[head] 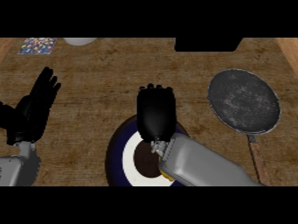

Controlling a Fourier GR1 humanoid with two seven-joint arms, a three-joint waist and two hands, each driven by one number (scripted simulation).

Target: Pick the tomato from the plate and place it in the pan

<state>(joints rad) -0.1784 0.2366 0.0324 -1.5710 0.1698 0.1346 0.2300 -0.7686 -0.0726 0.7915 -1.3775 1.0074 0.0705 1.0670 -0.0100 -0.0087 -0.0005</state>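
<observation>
centrally, right hand (155, 113) over plate (117, 151), cannot tell its grasp, left hand (35, 109) straight-fingered, empty

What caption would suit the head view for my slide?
Right hand above the blue-rimmed plate; dark pan to its right; left hand rests open at left.

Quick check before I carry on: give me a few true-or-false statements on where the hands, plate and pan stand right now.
1. The pan holds nothing. True.
2. The right hand is above the pan. False: it is over the plate, to the pan's left.
3. The left hand rests open at the view's left, fingers up. True.
4. A tomato lies in plain view on the plate. False: none shows; the right hand covers part of the plate.
5. The pan's handle points toward the view's top edge. False: it points toward the lower edge.
</observation>
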